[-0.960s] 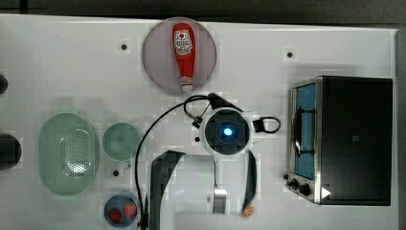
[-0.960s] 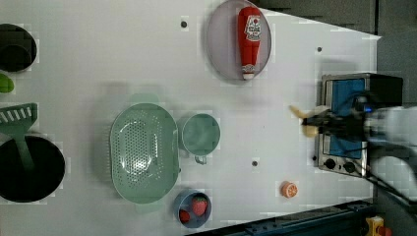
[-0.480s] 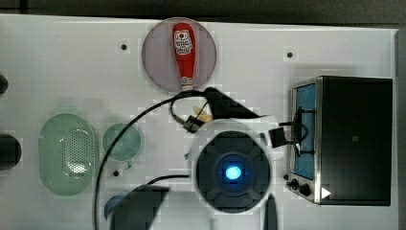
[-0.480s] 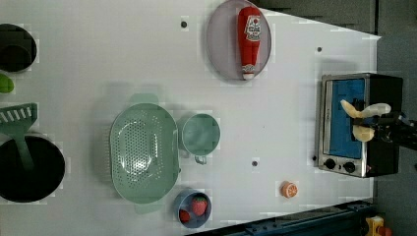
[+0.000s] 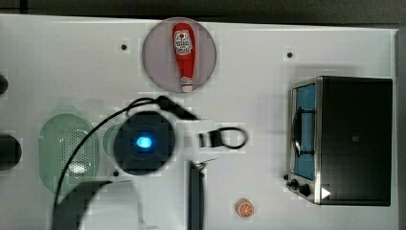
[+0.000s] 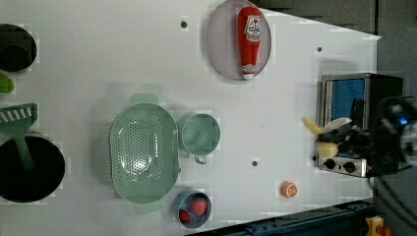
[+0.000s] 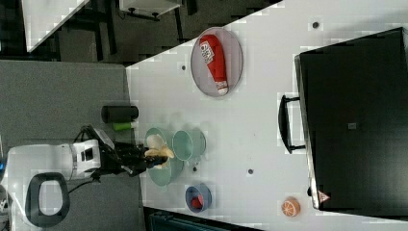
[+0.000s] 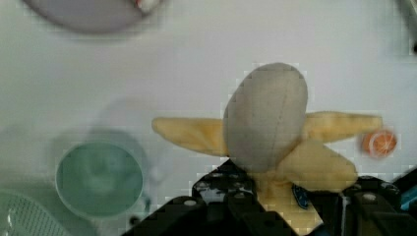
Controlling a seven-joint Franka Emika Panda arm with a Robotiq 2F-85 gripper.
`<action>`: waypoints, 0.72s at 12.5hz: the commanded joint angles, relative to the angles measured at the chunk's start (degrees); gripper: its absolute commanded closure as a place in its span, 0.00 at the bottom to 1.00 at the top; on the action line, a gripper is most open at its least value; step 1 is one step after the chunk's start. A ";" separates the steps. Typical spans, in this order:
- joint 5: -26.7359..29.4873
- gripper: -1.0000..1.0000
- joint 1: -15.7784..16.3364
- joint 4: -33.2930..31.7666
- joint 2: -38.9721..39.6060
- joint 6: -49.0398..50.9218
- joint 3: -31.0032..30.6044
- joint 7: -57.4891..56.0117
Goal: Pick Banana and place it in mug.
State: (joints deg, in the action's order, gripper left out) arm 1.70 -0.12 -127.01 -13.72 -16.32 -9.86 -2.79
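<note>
Gripper (image 8: pixel 275 206): clenched on the stem end of a plush peeled banana (image 8: pixel 268 130), carried clear above the white table (image 8: pixel 147 73); mint-green mug (image 8: pixel 100 178): empty, upright on the table beside the perforated colander (image 8: pixel 19 216). Beyond: orange slice (image 8: pixel 379 142); grey plate (image 8: pixel 88 12).

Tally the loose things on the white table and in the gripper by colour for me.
Green: 4, colander, mug, slotted spatula, lime-green item
Red: 3, ketchup bottle, two strawberries
Blue: 1, bowl
Orange: 1, orange slice
Yellow: 1, banana, held in the gripper
Grey: 1, plate
Total: 11
</note>
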 commanded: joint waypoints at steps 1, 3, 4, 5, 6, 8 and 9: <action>3.50 0.63 1.58 1.35 1.24 -1.00 -8.21 14.57; 5.71 0.63 1.65 1.34 4.18 -4.24 -11.78 17.69; 5.72 0.63 1.67 1.28 5.97 -7.13 -13.20 20.10; 5.71 0.63 1.72 1.26 7.93 -10.15 -14.63 22.35; 5.71 0.63 1.72 1.21 10.00 -12.56 -15.97 24.54; 5.62 0.63 1.75 1.10 14.31 -16.22 -17.87 29.04; 5.61 0.63 1.75 0.97 16.41 -18.10 -18.63 30.76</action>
State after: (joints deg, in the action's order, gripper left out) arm 8.07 3.31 -126.79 1.18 -34.05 -29.77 22.12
